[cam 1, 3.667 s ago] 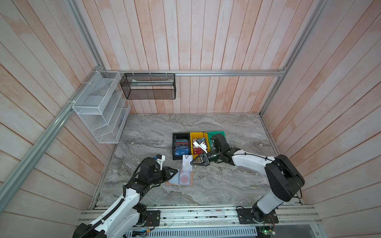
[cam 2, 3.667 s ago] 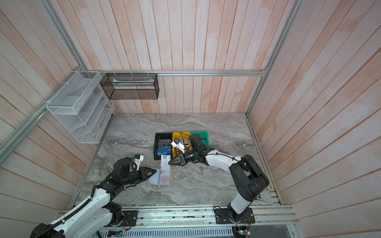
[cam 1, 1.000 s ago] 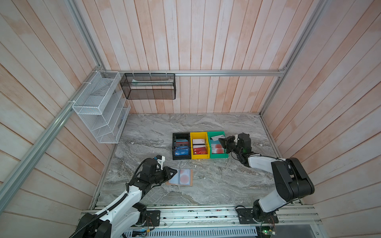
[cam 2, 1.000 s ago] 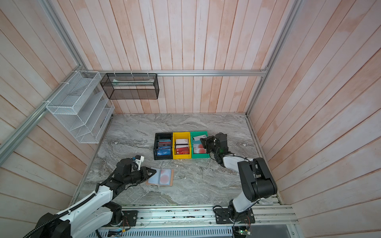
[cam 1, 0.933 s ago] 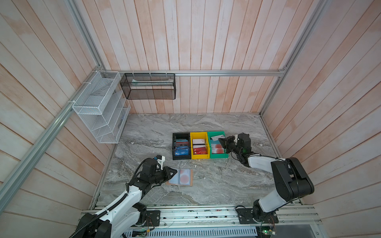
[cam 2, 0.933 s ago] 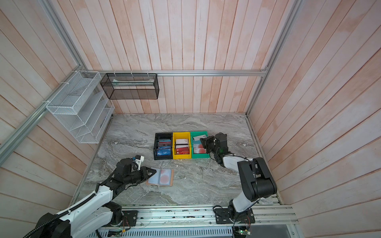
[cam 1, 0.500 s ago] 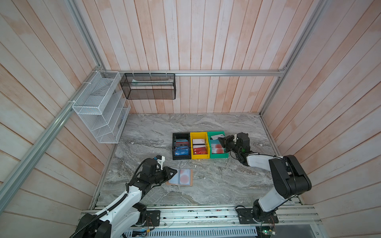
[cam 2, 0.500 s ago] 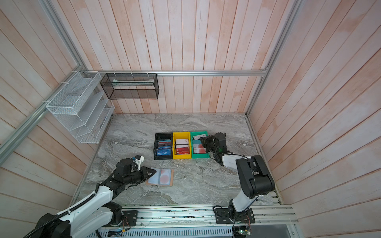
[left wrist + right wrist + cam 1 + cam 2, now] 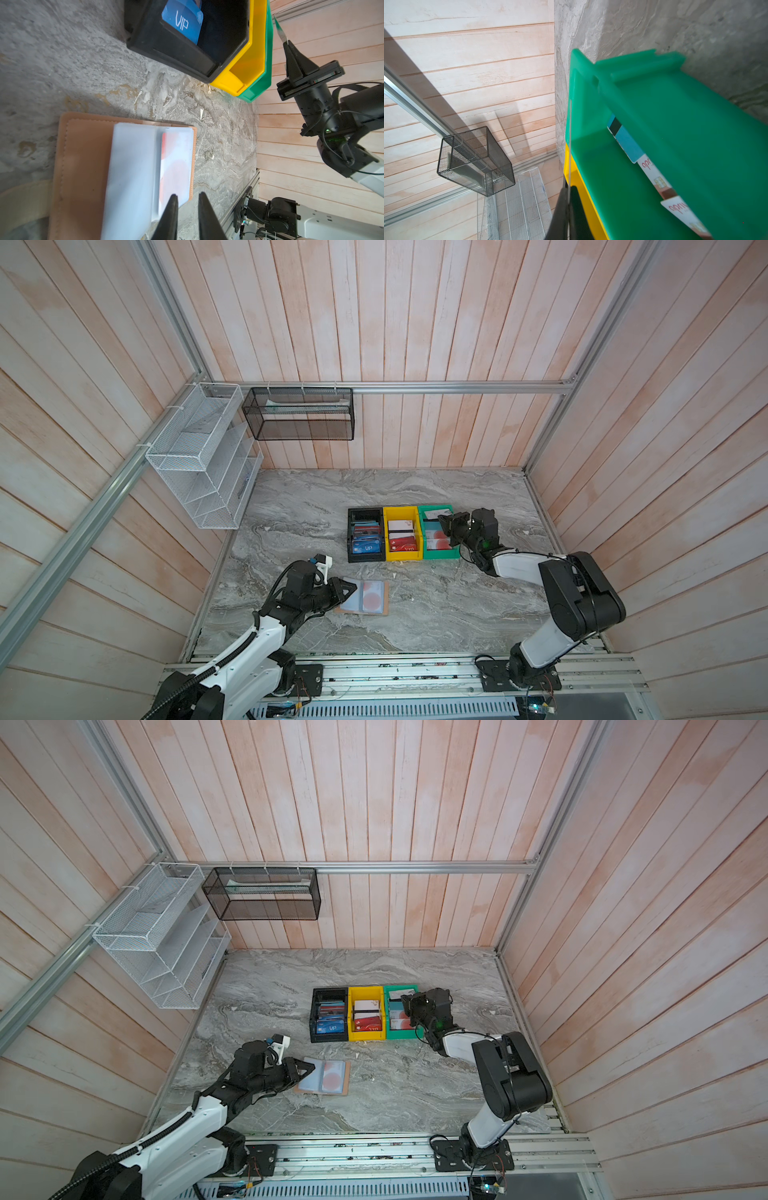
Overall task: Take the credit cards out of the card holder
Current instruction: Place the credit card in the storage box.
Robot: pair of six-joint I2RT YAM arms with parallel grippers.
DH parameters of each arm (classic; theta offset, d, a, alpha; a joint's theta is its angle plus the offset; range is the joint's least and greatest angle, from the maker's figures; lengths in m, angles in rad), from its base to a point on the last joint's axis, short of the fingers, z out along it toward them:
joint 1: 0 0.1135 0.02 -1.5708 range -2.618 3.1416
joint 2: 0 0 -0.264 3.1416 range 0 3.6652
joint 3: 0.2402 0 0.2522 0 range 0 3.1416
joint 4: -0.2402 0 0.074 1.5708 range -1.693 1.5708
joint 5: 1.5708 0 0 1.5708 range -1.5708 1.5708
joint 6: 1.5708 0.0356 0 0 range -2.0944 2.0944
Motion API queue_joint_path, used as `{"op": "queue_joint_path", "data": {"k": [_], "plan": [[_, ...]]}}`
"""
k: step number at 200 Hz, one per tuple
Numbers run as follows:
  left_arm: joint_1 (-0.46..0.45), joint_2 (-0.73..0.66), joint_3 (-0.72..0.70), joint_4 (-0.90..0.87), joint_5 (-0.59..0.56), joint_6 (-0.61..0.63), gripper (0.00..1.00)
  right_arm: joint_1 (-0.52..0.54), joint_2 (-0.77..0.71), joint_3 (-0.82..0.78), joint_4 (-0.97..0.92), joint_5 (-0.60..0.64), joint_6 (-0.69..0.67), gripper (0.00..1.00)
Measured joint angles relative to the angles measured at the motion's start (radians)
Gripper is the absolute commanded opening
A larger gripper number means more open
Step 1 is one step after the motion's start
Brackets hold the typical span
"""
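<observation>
Over the green bin (image 9: 635, 62) rim, right pincer (image 9: 568, 192) clamps a card (image 9: 570, 141).

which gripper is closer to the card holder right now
Left. The left gripper is at the card holder's edge, jaws slightly parted over it. The right gripper is well away across the table, above the green bin, pinching a card.

Holder (image 9: 83, 162) is showing matt tan stitched leather-like cover and cloudy plastic sleeves (image 9: 131, 166); bins (image 9: 245, 62) are looking smooth plastic; tabletop (image 9: 83, 72) is looking matt veined stone
</observation>
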Motion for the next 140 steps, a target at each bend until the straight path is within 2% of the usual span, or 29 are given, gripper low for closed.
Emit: {"op": "queue_joint_path", "data": {"k": [140], "plan": [[0.0,0.006,-0.002,0.016,0.001,0.0,0.21,0.003,0.071,0.029,0.042,0.025,0.014,0.0]]}}
